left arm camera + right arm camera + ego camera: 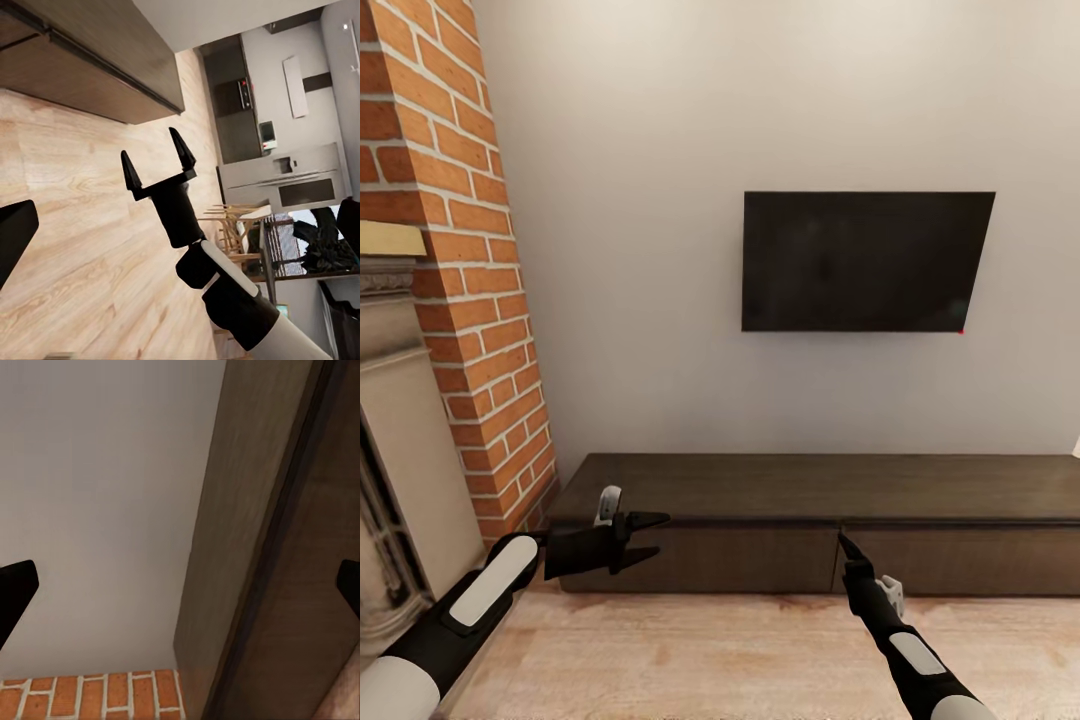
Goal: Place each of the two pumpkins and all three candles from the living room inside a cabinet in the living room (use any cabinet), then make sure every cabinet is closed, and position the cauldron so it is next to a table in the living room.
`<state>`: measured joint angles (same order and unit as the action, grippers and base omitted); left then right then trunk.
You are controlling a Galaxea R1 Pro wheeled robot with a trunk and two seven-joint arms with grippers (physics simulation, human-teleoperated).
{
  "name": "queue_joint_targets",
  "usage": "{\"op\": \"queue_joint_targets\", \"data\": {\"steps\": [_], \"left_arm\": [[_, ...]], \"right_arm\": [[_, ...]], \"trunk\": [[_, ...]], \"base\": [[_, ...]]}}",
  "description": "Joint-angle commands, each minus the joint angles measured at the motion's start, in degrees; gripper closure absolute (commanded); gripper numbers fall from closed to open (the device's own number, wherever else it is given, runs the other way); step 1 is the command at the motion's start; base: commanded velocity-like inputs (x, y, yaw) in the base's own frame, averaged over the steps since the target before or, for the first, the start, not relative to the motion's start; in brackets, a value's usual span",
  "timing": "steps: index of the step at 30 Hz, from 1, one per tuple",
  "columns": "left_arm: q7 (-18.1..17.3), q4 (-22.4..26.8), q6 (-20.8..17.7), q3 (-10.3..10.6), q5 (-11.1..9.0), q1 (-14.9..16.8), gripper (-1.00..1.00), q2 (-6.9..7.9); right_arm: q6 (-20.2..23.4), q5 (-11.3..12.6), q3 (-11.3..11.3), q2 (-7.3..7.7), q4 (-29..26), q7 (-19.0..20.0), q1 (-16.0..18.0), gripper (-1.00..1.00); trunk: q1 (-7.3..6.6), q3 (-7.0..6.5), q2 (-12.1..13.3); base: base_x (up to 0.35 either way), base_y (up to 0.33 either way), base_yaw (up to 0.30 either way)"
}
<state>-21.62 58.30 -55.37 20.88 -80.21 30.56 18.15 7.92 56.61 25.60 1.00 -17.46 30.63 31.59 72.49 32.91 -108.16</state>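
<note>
The long low dark-brown cabinet (pixel 810 500) stands against the white wall with both plain fronts closed. It also appears in the left wrist view (pixel 112 52) and the right wrist view (pixel 255 547). My left gripper (pixel 660 534) is open and empty, level with the left front near the cabinet's left end. My right gripper (pixel 847 545) hangs just before the seam between the two fronts. The left wrist view shows it (pixel 156 159) with its two fingers spread and nothing between them. In its own wrist view my right gripper (pixel 180 585) has its fingertips wide apart, facing the cabinet's top edge.
A brick chimney with a beige fireplace surround (pixel 420 400) stands close on the left. A black TV (pixel 865 262) hangs on the wall above the cabinet. Light wood-plank floor (pixel 720 650) lies under both arms. Wooden chairs (pixel 232 229) and kitchen units show far behind the right arm.
</note>
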Motion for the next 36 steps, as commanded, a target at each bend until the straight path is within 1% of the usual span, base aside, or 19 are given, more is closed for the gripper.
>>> {"op": "queue_joint_targets", "data": {"steps": [1, 10, 12, 14, 15, 18, 22, 23, 26, 27, 28, 30, 32, 33, 34, 35, 36], "left_arm": [[-0.44, -0.03, 0.0, 0.12, 0.23, 0.05, -1.0, 0.04], [-0.54, 0.18, -0.03, 0.22, 0.2, 0.05, -1.0, 0.04], [-0.58, 1.59, -0.23, 0.39, 0.17, -0.03, -1.0, 0.03], [-0.6, 4.16, -0.92, 0.48, 0.16, -0.82, -1.0, 0.04], [-0.6, 6.61, -1.22, 0.49, 0.11, -1.73, -1.0, 0.06], [-0.51, 16.04, -1.57, 0.31, -0.65, -5.14, -1.0, 0.23], [-0.46, 23.14, -1.64, 0.11, -1.67, -7.99, -1.0, 0.4], [-0.45, 24.38, -1.67, 0.08, -1.84, -8.51, -1.0, 0.43], [-0.44, 25.87, -1.73, 0.0, -2.06, -9.15, -1.0, 0.48], [-0.44, 26.1, -1.72, -0.04, -2.12, -9.26, -1.0, 0.66], [-0.44, 26.28, -1.7, -0.08, -2.22, -9.33, -1.0, 1.23], [-0.44, 26.47, -1.69, -0.11, -2.73, -9.4, -1.0, 2.1], [-0.41, 26.55, -1.68, -0.13, -4.8, -9.44, -1.0, 3.08], [-0.4, 26.54, -1.67, -0.13, -5.43, -9.44, -1.0, 3.27], [-0.37, 26.53, -1.67, -0.14, -6.95, -9.49, -1.0, 3.7], [-0.37, 26.52, -1.67, -0.14, -7.59, -9.51, -1.0, 3.98], [-0.36, 26.52, -1.67, -0.14, -7.82, -9.52, -1.0, 4.09]], "right_arm": [[0.69, 0.57, 0.27, 0.02, 0.04, 0.71, 0.05, -1.0], [0.87, 0.69, 0.4, 0.0, 0.06, 2.9, 0.05, -1.0], [0.87, 0.69, 0.41, 0.03, 0.06, 3.04, 0.05, -1.0], [0.87, 0.69, 0.41, 0.03, 0.06, 3.09, 0.05, -1.0], [0.87, 0.69, 0.41, 0.01, 0.06, 3.13, 0.05, -1.0], [0.87, 0.69, 0.41, -0.02, 0.06, 3.18, 0.05, -1.0], [0.87, 0.69, 0.42, -0.03, 0.06, 3.2, 0.05, -1.0], [0.87, 0.69, 0.42, -0.03, 0.06, 3.2, 0.05, -1.0], [0.87, 0.69, 0.42, -0.03, 0.06, 3.2, 0.05, -1.0], [0.87, 0.69, 0.42, -0.03, 0.06, 3.2, 0.05, -1.0], [0.87, 0.69, 0.42, -0.03, 0.06, 3.23, 0.05, -1.0], [0.87, 0.69, 0.42, -0.03, 0.06, 3.3, 0.05, -1.0], [0.87, 0.69, 0.42, -0.03, 0.06, 3.89, 0.05, -1.0], [0.87, 0.69, 0.42, -0.03, 0.06, 4.31, 0.05, -1.0], [0.87, 0.69, 0.42, -0.03, 0.06, 4.64, 0.05, -1.0], [0.87, 0.69, 0.42, -0.03, 0.06, 4.85, 0.05, -1.0], [0.87, 0.69, 0.42, -0.03, 0.06, 4.92, 0.05, -1.0]], "trunk": [[0.22, 0.25, -0.45], [2.2, 1.86, -4.06], [2.64, 2.22, -4.86], [3.07, 2.58, -5.66], [3.29, 2.76, -6.06], [3.95, 3.3, -7.26], [4.83, 4.02, -8.87], [5.05, 4.2, -9.27], [5.71, 4.74, -10.47], [5.93, 4.91, -10.87], [6.15, 5.09, -11.28], [6.59, 5.45, -12.08], [7.03, 5.81, -12.88], [7.25, 5.99, -13.28], [7.47, 6.17, -13.68], [7.69, 6.35, -14.08], [7.91, 6.53, -14.48]], "base": [[0.0, 0.0, 0.0], [0.0, 0.0, 0.0], [0.0, 0.0, 0.0], [0.0, 0.0, 0.0], [0.0, 0.0, 0.0], [0.0, 0.0, 0.0], [0.0, 0.0, 0.0], [0.0, 0.0, 0.0], [0.0, 0.0, 0.0], [0.0, 0.0, 0.0], [0.0, 0.0, 0.0], [0.0, 0.0, 0.0], [0.0, 0.0, 0.0], [0.0, 0.0, 0.0], [0.0, 0.0, 0.0], [0.0, 0.0, 0.0], [0.0, 0.0, 0.0]]}}
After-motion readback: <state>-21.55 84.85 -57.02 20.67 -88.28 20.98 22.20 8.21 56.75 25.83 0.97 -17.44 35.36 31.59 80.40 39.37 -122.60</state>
